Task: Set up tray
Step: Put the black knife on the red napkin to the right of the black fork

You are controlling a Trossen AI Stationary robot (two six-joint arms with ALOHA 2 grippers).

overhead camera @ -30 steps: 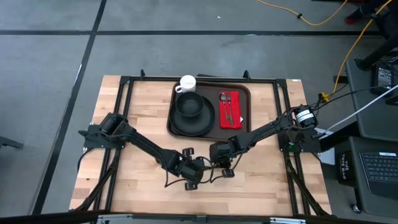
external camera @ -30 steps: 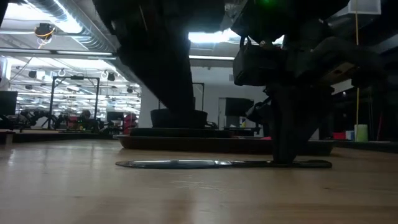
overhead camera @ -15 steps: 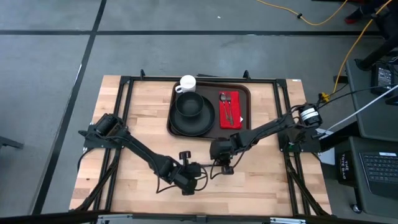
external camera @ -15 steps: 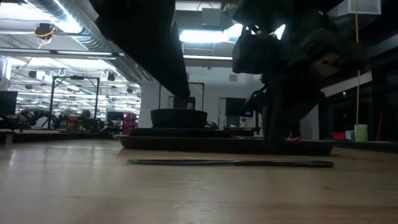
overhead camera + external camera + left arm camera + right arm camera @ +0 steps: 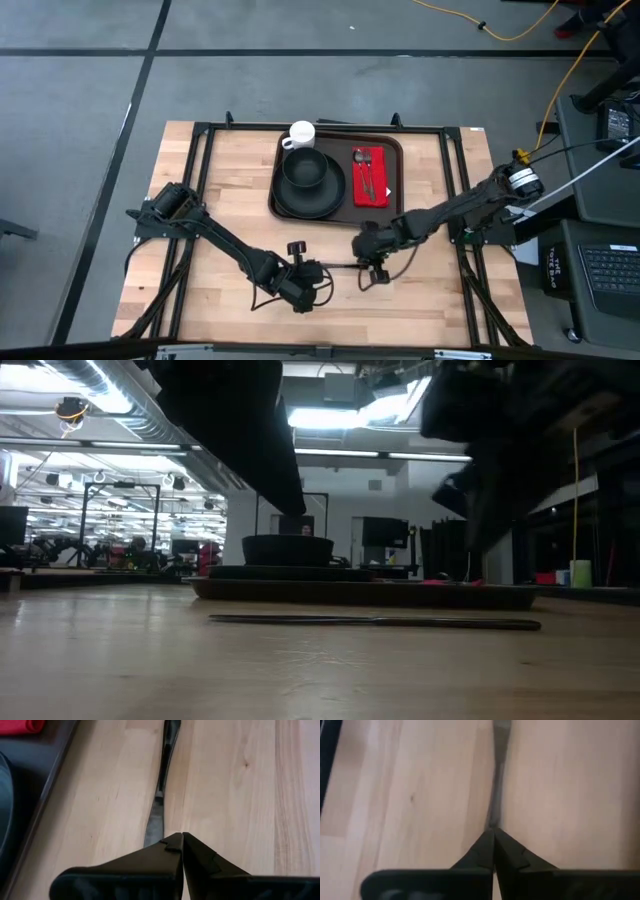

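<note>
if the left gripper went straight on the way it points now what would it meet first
Most likely the knife, lying on the bare table right ahead of the left gripper, whose jaws are shut. Depth is unclear; it may pass just above.

R gripper [image 5: 372,268] off knife [image 5: 375,622], jaws closed.

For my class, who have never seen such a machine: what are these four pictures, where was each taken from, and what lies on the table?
Two dark robot arms, the left arm and the right arm, work at a wooden table. One picture looks straight down, one level across the tabletop, two from the wrists. A brown tray carries a black plate with a bowl and a red napkin; a white mug stands at its edge. A knife lies flat on the table between the arms. Both pairs of jaws are shut, holding nothing.
</note>
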